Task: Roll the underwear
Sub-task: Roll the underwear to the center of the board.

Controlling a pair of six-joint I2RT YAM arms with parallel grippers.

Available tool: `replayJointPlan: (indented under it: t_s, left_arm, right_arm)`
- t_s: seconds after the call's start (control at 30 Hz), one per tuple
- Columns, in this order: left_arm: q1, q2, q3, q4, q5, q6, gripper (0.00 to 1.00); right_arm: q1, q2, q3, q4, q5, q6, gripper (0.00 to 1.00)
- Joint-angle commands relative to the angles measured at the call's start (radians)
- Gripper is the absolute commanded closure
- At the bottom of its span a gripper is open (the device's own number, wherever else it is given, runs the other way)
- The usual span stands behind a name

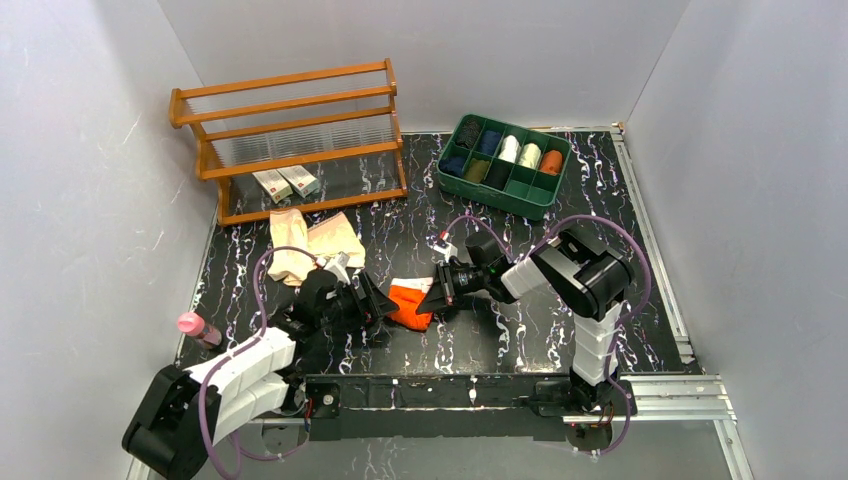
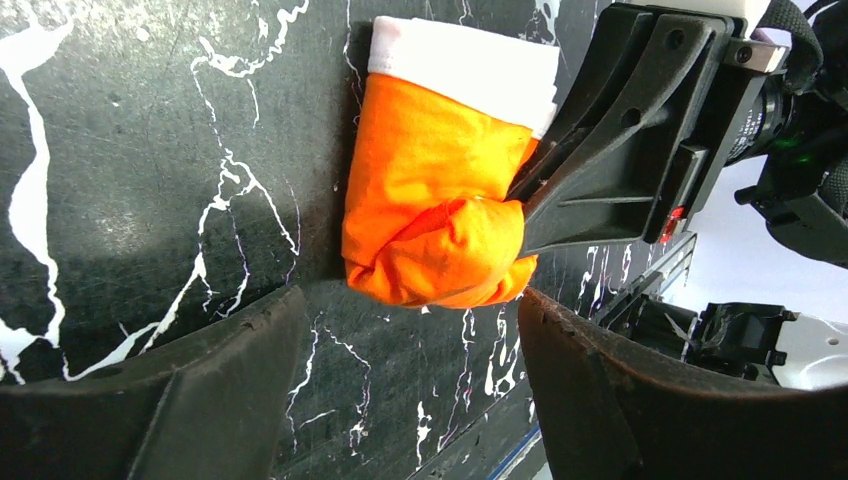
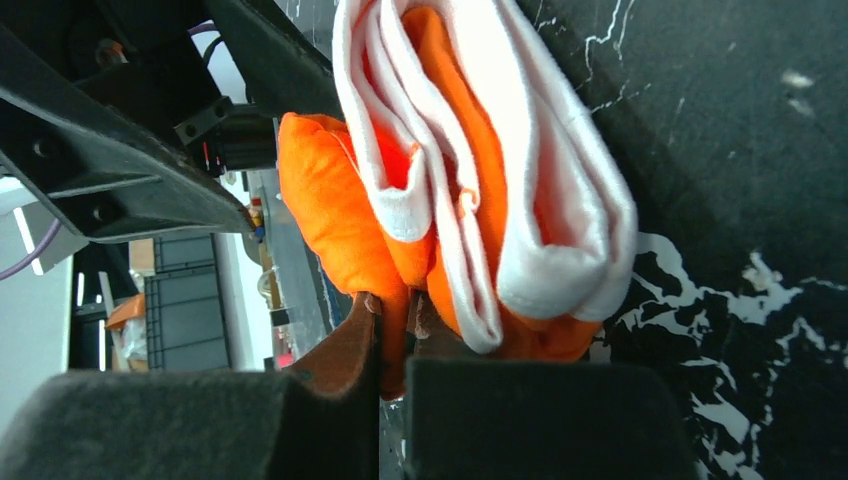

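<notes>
The orange underwear [image 2: 430,200] is seen as soft, matt cloth, trimmed in white, fleecy-looking fabric. The table [image 2: 150,150] is finished in a smooth black marbled surface with a slight sheen. The left gripper [image 2: 410,315] is moulded in matt black plastic. The rack [image 1: 290,110] is made of varnished wood; the tray [image 1: 495,198] is possibly green plastic.

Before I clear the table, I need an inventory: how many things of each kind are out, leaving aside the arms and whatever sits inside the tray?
Loose underwear: 2, the orange underwear and the tan underwear
Small boxes, on the rack's lower shelf: 2
Pink bottle: 1
Wooden rack: 1
Green tray: 1
Total: 7
</notes>
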Motion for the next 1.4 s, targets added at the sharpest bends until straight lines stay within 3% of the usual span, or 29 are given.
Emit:
replayJointPlan:
  t_s: [0.0, 0.17, 0.33, 0.53, 0.63, 0.77, 0.87, 1.13, 1.37]
  left_arm:
    - [-0.009, 0.048, -0.031, 0.121, 0.035, -0.025, 0.26]
    - [-0.035, 0.083, -0.051, 0.123, -0.037, -0.041, 0.31]
    - [-0.043, 0.138, -0.061, 0.137, -0.133, -0.061, 0.44]
    - [-0.059, 0.251, -0.048, 0.134, -0.190, -0.054, 0.48]
    - [-0.082, 0.294, -0.017, 0.085, -0.221, -0.034, 0.60]
    - [-0.101, 0.307, 0.000, 0.017, -0.255, -0.014, 0.79]
    - [-0.103, 0.298, -0.009, 0.011, -0.259, -0.013, 0.85]
    - [-0.103, 0.347, 0.047, 0.000, -0.194, 0.018, 0.90]
    - [-0.103, 0.364, 0.092, -0.019, -0.149, 0.036, 0.92]
  right_arm:
    - [-0.004, 0.052, -0.016, -0.086, 0.030, 0.009, 0.94]
    - [-0.007, 0.062, -0.016, -0.063, 0.024, 0.033, 0.92]
    - [-0.009, 0.067, -0.017, -0.039, 0.012, 0.057, 0.91]
    - [-0.010, 0.062, -0.008, -0.050, 0.005, 0.052, 0.86]
    - [-0.011, 0.053, 0.002, -0.088, 0.011, 0.037, 0.82]
    - [-0.010, 0.005, 0.002, -0.111, 0.030, 0.012, 0.73]
    - [-0.010, -0.041, 0.004, -0.137, 0.042, -0.026, 0.61]
    - [-0.011, -0.241, 0.002, -0.326, 0.231, -0.153, 0.25]
    - [-0.012, -0.488, 0.013, -0.481, 0.429, -0.352, 0.16]
